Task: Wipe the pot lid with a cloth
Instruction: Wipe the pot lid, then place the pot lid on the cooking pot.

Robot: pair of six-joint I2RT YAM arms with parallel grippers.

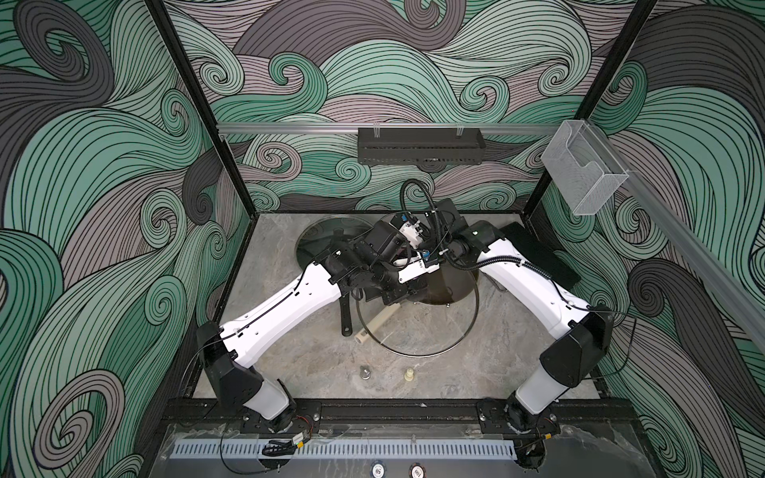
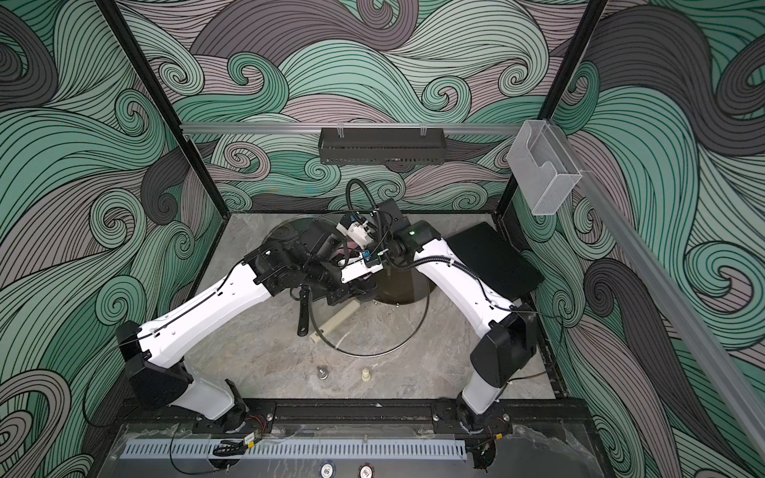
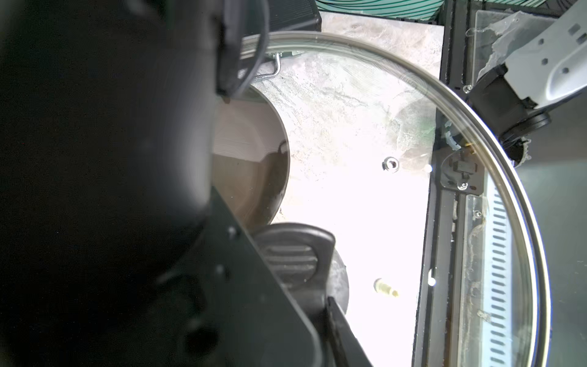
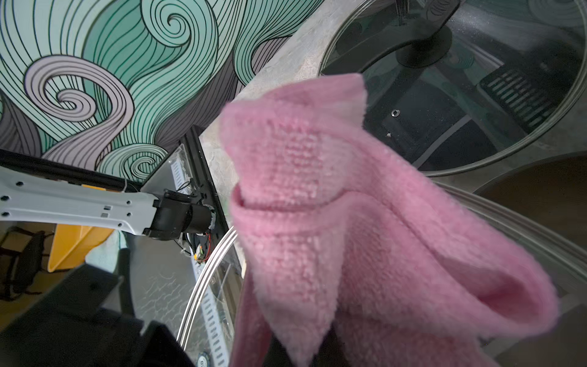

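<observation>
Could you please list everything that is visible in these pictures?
pot lid: 1, clear glass, metal rim, held over mid-table by the left claw
cloth: 1, pink, bunched in the right claw
covered pan: 1, black, glass-lidded, back left
brown pan: 1, dark brown, centre, partly under the arms
handles: 2, black and cream, by the pot lid's left rim
knobs: 2, metal and cream, table front
slab: 1, black, back right
basket: 1, black, back rail
box: 1, clear, right rail
table: 1, grey marble
arms: 2, white and black, front corners
left claw: 1, black, shut on the pot lid
right claw: 1, mostly hidden, shut on the cloth
</observation>
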